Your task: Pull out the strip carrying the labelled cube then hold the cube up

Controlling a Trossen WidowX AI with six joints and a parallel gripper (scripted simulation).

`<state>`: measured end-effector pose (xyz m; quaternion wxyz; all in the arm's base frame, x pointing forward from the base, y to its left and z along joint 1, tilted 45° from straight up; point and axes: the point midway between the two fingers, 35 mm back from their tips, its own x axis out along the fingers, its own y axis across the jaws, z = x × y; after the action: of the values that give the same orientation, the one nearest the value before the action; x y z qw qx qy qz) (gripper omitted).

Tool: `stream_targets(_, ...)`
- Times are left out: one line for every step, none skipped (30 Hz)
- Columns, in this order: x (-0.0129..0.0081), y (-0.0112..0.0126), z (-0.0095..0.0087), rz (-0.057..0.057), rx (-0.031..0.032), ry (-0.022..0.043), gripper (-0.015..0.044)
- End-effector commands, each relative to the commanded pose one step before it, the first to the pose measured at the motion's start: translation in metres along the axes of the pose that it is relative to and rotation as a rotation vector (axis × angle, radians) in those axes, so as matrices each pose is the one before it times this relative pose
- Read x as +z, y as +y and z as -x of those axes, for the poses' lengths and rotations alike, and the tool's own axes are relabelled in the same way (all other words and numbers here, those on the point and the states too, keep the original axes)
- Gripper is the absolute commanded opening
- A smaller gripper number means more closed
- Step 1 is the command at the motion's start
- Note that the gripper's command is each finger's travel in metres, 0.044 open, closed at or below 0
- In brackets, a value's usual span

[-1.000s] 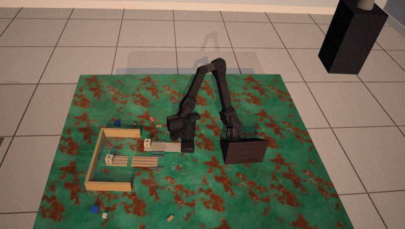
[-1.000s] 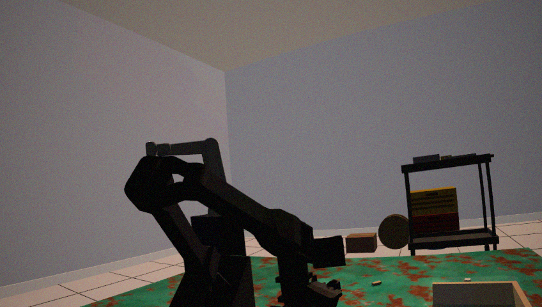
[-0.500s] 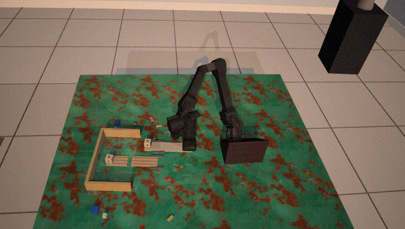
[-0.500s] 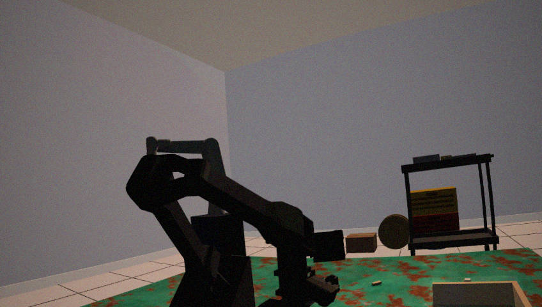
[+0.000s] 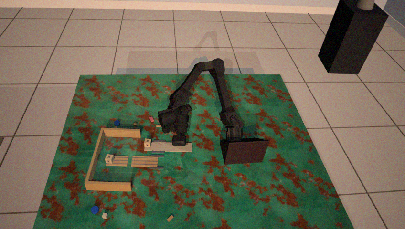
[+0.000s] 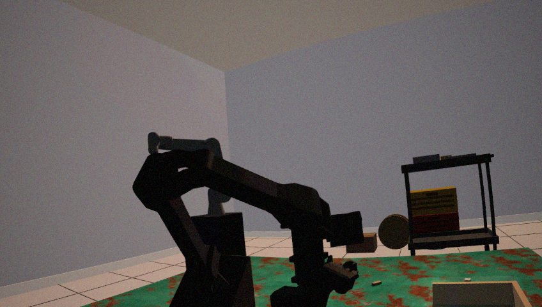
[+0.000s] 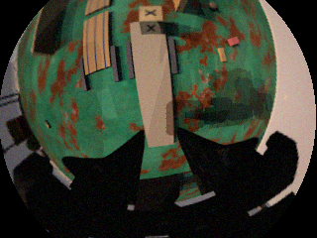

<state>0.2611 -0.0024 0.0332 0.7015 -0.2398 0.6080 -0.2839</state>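
Two strips on the green bench (image 5: 255,181): a plain pale strip (image 5: 170,147) lying mostly outside the wooden frame (image 5: 95,159), a slatted strip (image 5: 136,161) broken in two. Labelled cube (image 5: 147,142) sits on the pale strip's far end, at the frame's mouth. Second marked cube (image 5: 109,158) rests on the slatted strip inside the frame. Claw (image 5: 178,140) hangs over the pale strip's near end, fingers parted, gripping nothing
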Motion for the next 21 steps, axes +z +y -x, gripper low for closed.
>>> stream_targets(0.01517,0.00036,0.00129,0.0015,-0.00754,0.0028,0.0315)
stream_targets(0.00396,0.00018,0.00075,-0.0002,0.00004,-0.00017,0.0341)
stream_targets(0.00345,0.00015,0.00063,-0.0002,0.00002,-0.00015,0.0368)
stream_targets(0.00377,0.00013,0.00071,-0.0002,0.00003,-0.00016,0.0394)
stream_targets(0.00361,0.00011,0.00065,-0.0002,0.00002,-0.00015,0.042)
stream_targets(0.00395,0.00013,0.00073,-0.0002,0.00004,-0.00017,0.044)
stream_targets(0.0035,0.00011,0.00063,-0.0002,0.00002,-0.00015,0.044)
stream_targets(0.00383,0.00011,0.0007,-0.0002,0.00003,-0.00016,0.044)
stream_targets(0.00356,0.00009,0.00063,-0.0002,0.00002,-0.00015,0.044)
stream_targets(0.00395,-0.00003,0.00071,-0.0002,0.00003,-0.00017,0.044)
stream_targets(0.00353,-0.00004,0.00062,-0.0002,0.00001,-0.00015,0.044)
stream_targets(0.00389,0.00005,0.00069,-0.0002,0.00003,-0.00017,0.044)
stream_targets(0.00356,0.00003,0.00061,-0.0002,0.00002,-0.00015,0.044)
stream_targets(0.00396,0.00002,0.00068,-0.0002,0.00003,-0.00017,0.044)
stream_targets(0.00353,0.00001,0.00059,-0.0002,0.00002,-0.00015,0.044)
stream_targets(0.00393,0.00001,0.00066,-0.0002,0.00003,-0.00017,0.044)
stream_targets(0.00355,0.0,0.00057,-0.0002,0.00002,-0.00015,0.044)
stream_targets(0.00399,0.00004,0.00067,-0.0002,0.00003,-0.00017,0.044)
stream_targets(0.00356,0.00002,0.00058,-0.0002,0.00002,-0.00015,0.044)
stream_targets(0.00398,0.00003,0.00063,-0.0002,0.00003,-0.00017,0.044)
stream_targets(0.00351,0.00002,0.00053,-0.0002,0.00002,-0.00015,0.044)
